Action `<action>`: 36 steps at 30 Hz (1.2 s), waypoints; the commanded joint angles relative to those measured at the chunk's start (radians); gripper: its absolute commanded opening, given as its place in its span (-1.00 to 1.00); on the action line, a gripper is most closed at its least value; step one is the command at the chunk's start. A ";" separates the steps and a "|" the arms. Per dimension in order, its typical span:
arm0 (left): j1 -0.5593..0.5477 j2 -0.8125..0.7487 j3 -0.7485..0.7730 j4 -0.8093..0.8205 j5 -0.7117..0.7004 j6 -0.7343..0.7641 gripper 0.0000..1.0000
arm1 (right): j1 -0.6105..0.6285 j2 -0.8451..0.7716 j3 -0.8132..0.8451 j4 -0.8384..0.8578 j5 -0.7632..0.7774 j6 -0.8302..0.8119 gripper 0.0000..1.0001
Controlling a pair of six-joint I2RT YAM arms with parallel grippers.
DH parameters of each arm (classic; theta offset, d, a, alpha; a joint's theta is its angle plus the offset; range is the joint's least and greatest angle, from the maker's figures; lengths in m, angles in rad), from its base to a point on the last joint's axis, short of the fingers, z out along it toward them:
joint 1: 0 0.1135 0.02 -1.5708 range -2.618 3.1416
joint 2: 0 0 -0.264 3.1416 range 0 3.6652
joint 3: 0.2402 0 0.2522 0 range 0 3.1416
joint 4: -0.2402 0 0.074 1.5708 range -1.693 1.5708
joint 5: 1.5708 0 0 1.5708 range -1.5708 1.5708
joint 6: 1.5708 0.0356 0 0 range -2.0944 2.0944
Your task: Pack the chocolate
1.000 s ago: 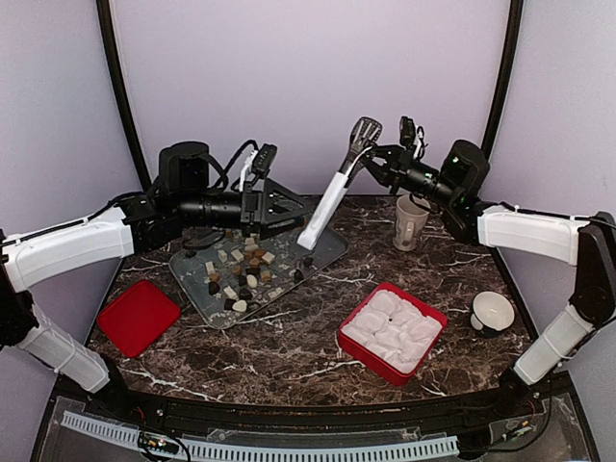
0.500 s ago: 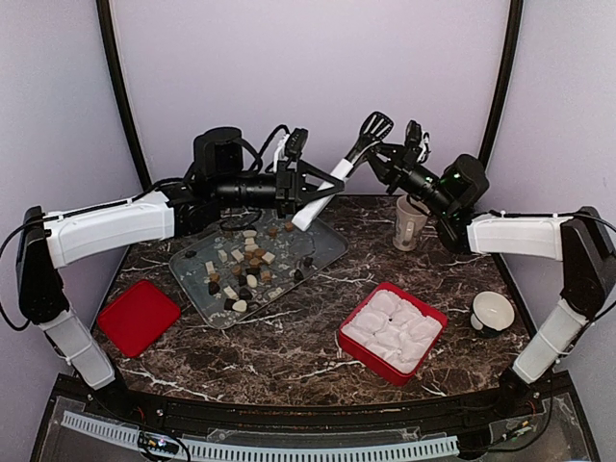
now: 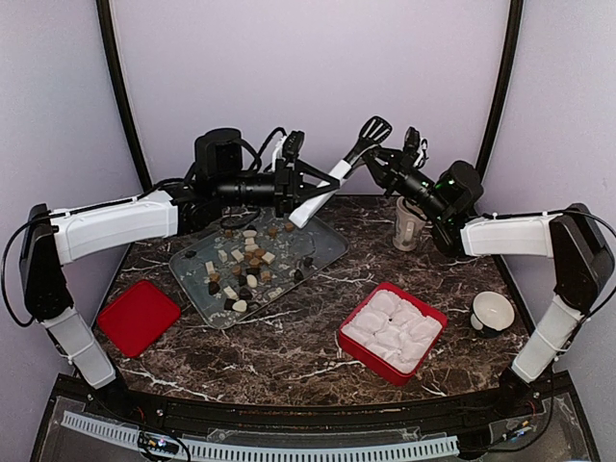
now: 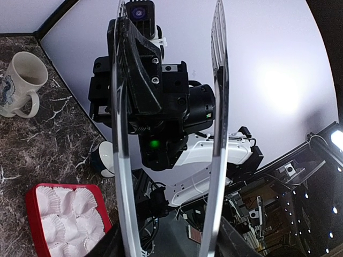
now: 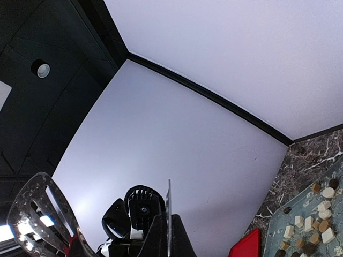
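Above the clear tray [image 3: 327,248] of brown-and-cream chocolate lumps [image 3: 245,265], right fingers [image 3: 380,162] pinch the white-handled slotted utensil [image 3: 322,192], left fingers [image 4: 120,134] grip its handle; release early and you'd likely scatter them.

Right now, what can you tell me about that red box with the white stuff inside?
The red box is shallow and square, plastic-looking, lying flat and turned cornerwise on the dark marbled table, right of the middle. A white insert of rounded, crinkled hollows fills it, and the hollows look empty. Nothing else touches it.
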 commanded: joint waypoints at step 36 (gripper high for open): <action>0.024 -0.020 0.039 -0.024 0.022 0.027 -0.28 | -0.037 -0.057 -0.049 -0.196 0.102 -0.121 0.09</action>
